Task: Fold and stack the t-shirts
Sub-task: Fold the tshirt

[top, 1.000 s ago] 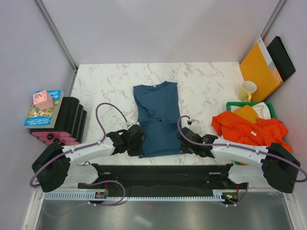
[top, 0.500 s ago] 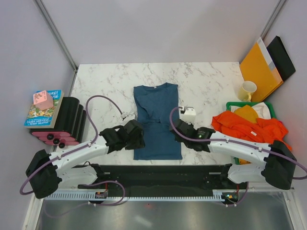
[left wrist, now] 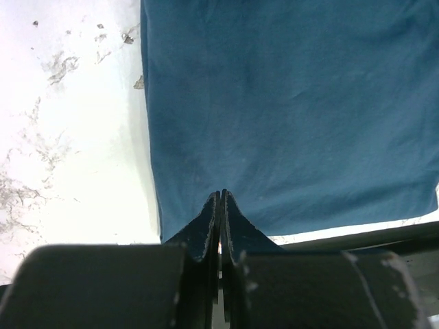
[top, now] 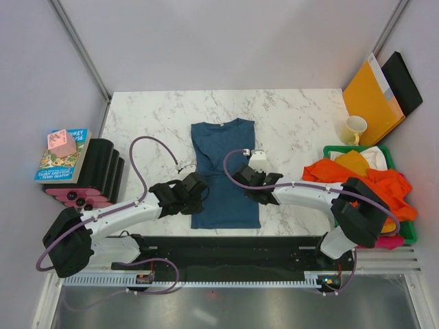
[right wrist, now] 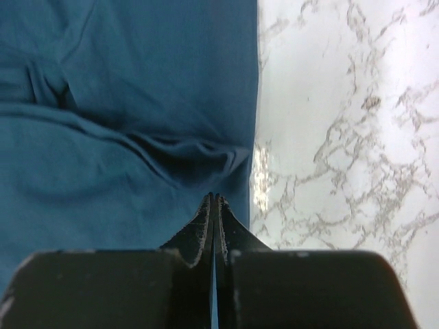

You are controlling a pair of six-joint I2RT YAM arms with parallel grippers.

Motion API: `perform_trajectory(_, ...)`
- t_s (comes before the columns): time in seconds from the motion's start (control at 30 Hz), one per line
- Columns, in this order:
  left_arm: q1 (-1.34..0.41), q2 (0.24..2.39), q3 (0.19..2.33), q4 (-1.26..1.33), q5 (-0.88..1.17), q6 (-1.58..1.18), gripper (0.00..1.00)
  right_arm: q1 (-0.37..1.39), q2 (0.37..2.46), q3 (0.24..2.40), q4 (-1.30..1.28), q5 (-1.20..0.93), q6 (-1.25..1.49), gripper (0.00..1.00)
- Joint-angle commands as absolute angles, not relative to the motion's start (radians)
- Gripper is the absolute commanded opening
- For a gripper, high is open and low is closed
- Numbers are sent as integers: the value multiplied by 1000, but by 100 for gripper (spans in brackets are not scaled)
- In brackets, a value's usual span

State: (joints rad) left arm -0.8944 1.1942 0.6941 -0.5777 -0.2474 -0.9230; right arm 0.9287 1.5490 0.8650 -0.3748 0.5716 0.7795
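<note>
Rightward, a green plastic bin (top: 331, 149) holds heaped orange, yellow and pink cloth t-shirts (top: 387, 185), partly hidden behind the right arm (top: 357, 212). Centre: dark teal-blue cloth t-shirt (top: 223, 147) lying flat on the white marble table (top: 151, 116). Left gripper (top: 204, 192) and right gripper (top: 235, 174) are fully closed at its side edges; whether they pinch cloth is indiscernible. A pale yellow mug (top: 354, 129) stands behind the bin.

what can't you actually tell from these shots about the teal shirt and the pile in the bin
- Wrist views: the left gripper and right gripper are shut at the teal t-shirt's edges. Their own fingers hide whether any cloth is pinched.
- Top view: the t-shirt heap in the green bin can't be counted. The shirts overlap and the right arm covers part of the heap.
- Top view: the book's title is too small to read.
</note>
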Motion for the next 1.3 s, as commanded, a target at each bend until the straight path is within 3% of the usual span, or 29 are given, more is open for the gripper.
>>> perform_trajectory(0.0, -897, 1164, 667, -552, -285, -949, 2, 882, 1607, 940, -299, 569, 738, 0)
perform_trajectory(0.37, -897, 1158, 623, -554, -284, -963, 2, 749, 1766, 1026, -239, 595, 669, 0)
perform_trajectory(0.5, -897, 1109, 609, -557, -294, -959, 8, 749, 1602, 985, -164, 606, 588, 0)
perform_trajectory(0.57, -899, 1077, 600, -555, -310, -959, 18, 749, 1502, 974, -185, 594, 580, 16)
perform_trajectory(0.63, -899, 1029, 588, -557, -321, -957, 26, 753, 1450, 968, -237, 569, 601, 46)
perform_trajectory(0.67, -899, 1016, 583, -558, -318, -963, 34, 759, 1401, 959, -295, 569, 617, 51)
perform_trajectory(0.73, -897, 994, 560, -558, -296, -974, 39, 782, 1346, 895, -340, 565, 681, 59)
perform_trajectory(0.97, -939, 1055, 486, -542, -268, -1077, 45, 945, 1131, 684, -472, 578, 914, 61)
perform_trajectory(1.27, -1003, 1117, 468, -483, -276, -1126, 44, 1022, 1106, 612, -497, 580, 976, 60)
